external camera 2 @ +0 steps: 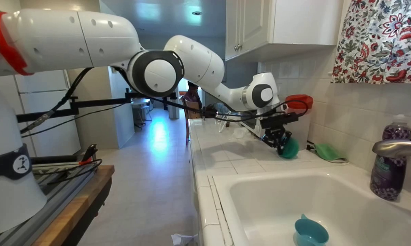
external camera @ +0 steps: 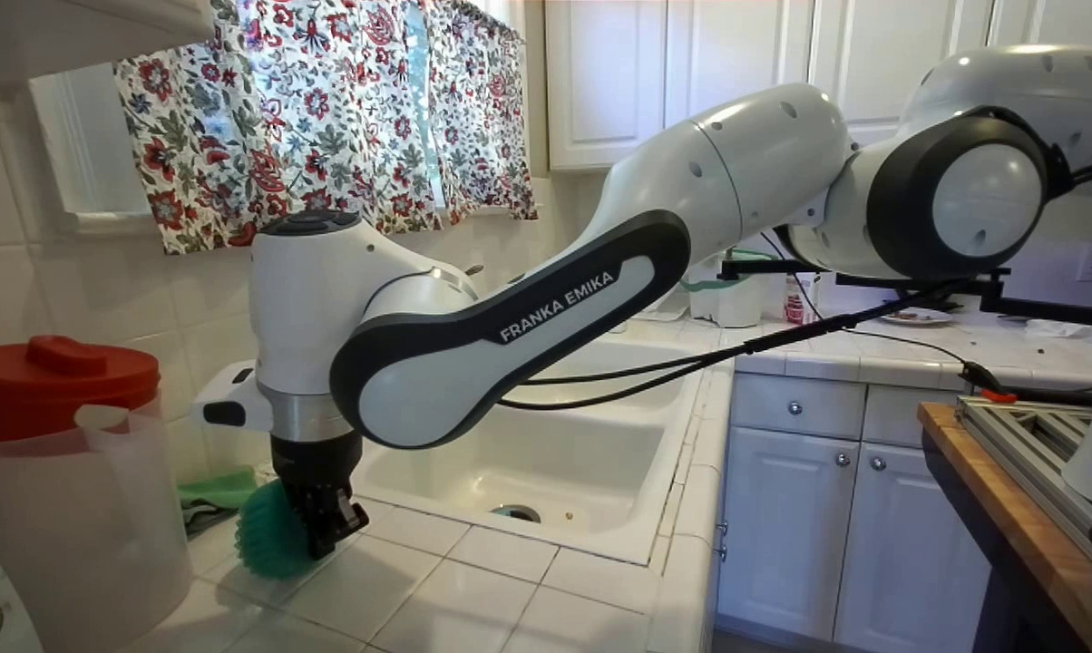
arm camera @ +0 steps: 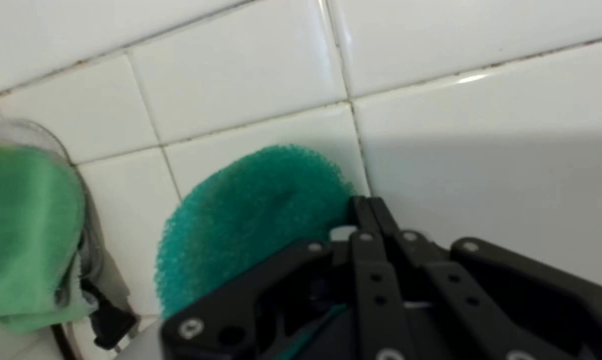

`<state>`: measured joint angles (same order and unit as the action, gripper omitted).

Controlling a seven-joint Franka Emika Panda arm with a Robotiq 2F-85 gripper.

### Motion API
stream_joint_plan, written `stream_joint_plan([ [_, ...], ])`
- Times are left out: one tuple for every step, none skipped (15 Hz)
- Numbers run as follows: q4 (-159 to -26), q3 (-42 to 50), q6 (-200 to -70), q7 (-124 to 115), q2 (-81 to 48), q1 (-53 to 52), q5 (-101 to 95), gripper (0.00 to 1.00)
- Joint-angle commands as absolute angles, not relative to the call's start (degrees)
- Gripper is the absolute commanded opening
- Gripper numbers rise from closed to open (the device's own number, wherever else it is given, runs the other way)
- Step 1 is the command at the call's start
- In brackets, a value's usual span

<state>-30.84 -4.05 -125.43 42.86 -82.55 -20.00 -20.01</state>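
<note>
Teal scrubber (arm camera: 251, 215) (one), rounded and fuzzy-edged, with one green cloth (arm camera: 28, 235) and one red-lidded pitcher (external camera: 70, 508) near it, is held at the tiled counter by the single tool (arm camera: 368, 200), whose two fingers (arm camera: 373, 290) are pressed together on it.

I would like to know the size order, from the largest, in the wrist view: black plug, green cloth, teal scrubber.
1. Teal scrubber and green cloth: too alike to rank; the scrubber is partly hidden and the frame cuts the cloth.
2. Black plug: clearly smallest.
</note>
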Motion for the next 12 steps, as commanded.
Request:
stream_joint_plan([
  [-31.1, -3.4, -125.1, 39.0, -81.9, -20.1, -20.1, 0.01],
  [-31.1, -3.5, -125.0, 38.9, -81.4, -19.9, -19.9, 0.01],
  [-31.3, -4.6, -125.1, 40.4, -80.7, -19.3, -19.2, 0.01],
  [-31.5, -5.4, -124.9, 41.6, -80.0, -18.8, -18.7, 0.01],
  [-31.6, -5.8, -124.4, 41.5, -79.3, -18.5, -18.6, 0.01],
  [-31.7, -6.7, -124.8, 42.3, -78.8, -17.8, -17.8, 0.01],
  [-31.7, -7.7, -125.1, 42.6, -78.3, -17.2, -17.0, 0.01],
  [-31.8, -8.7, -125.3, 42.6, -78.0, -16.5, -16.2, 0.01],
  [-31.9, -9.8, -125.5, 42.6, -77.7, -15.9, -15.3, 0.01],
  [-32.0, -10.9, -125.5, 42.1, -77.7, -15.2, -14.4, 0.01],
  [-32.1, -11.9, -125.4, 41.7, -77.8, -14.5, -13.4, 0.01],
  [-32.5, -12.9, -125.1, 41.2, -77.9, -13.8, -12.4, 0.01],
])
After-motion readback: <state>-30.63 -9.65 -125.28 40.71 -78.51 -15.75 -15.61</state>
